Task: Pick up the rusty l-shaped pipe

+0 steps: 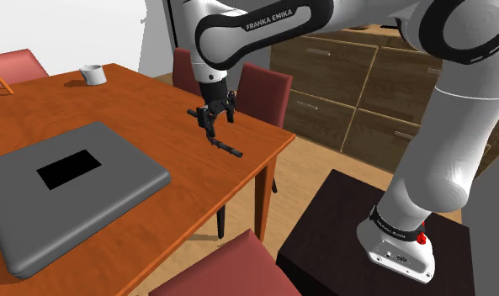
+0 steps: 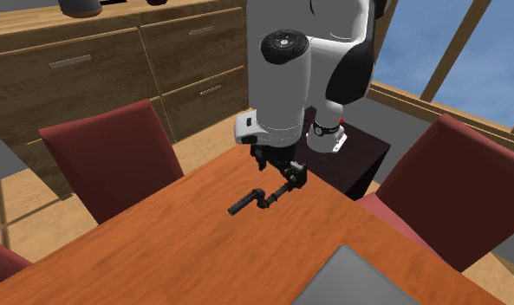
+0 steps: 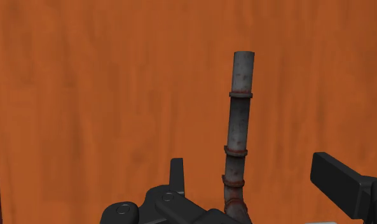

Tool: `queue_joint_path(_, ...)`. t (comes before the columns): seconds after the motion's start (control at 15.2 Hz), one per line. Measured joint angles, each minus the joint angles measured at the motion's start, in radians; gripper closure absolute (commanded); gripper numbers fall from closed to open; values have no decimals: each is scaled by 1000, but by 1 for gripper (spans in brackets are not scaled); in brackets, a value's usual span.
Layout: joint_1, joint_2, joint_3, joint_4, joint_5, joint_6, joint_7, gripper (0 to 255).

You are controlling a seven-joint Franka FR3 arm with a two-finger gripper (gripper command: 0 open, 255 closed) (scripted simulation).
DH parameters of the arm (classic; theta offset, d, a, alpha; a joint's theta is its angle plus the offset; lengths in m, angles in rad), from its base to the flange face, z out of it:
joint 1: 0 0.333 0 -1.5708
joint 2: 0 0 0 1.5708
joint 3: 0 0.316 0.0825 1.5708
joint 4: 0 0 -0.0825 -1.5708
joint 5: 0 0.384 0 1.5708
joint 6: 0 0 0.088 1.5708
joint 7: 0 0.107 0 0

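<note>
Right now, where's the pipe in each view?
Shoulder view: pipe just left of centre, below the pincer, near the table's edge.
Second exterior view: pipe at centre, under the arm.
Wrist view: pipe between the open fingers, pointing away.
Shared landmark: the pincer at one end of the pipe.

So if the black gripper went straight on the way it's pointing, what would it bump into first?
Probably the wooden table. The gripper points down at it, open fingers either side of the rusty L-shaped pipe without touching, so they'd likely pass it. Depth is hard to judge.
</note>
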Motion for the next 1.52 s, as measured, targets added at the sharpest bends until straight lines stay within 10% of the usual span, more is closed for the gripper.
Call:
queue_joint_path(0.59, 7, 70, 0, -32, -16, 97, 20, 0)
queue_joint_path(0.66, 8, 72, 0, -32, -17, 99, 21, 255)
queue_joint_path(1.52, 8, 67, 1, -13, -15, 76, 19, 255)
